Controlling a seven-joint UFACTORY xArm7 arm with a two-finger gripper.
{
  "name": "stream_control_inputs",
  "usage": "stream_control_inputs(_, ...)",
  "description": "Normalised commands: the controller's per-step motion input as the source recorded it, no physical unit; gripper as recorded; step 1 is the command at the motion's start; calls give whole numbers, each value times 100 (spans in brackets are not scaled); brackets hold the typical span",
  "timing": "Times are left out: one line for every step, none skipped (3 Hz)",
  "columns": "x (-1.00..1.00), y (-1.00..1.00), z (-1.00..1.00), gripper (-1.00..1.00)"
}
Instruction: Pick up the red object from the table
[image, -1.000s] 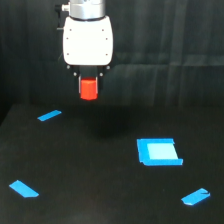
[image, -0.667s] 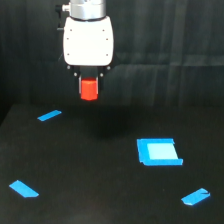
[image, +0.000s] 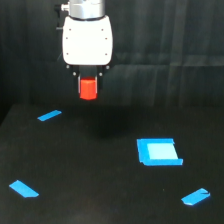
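Note:
The red object (image: 88, 89) is a small stubby red-orange block hanging well above the black table (image: 100, 170). It sits between the dark fingers of my gripper (image: 88, 93), which is shut on it below the white wrist housing (image: 86, 41). The fingers themselves blend into the dark background, so only the block's front face shows clearly. A faint shadow lies on the table beneath it.
Flat blue strips lie on the table at the exterior view's left rear (image: 49, 115), left front (image: 23, 188) and right front (image: 195, 197). A blue square (image: 158, 151) sits right of centre. A dark curtain closes off the back.
The gripper and the red object it holds have barely moved. The blue pieces have stayed put.

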Motion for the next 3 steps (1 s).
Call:
stream_control_inputs(2,2,-10,-96)
stream_control_inputs(-6,0,4,-98)
stream_control_inputs(4,0,3,-99)
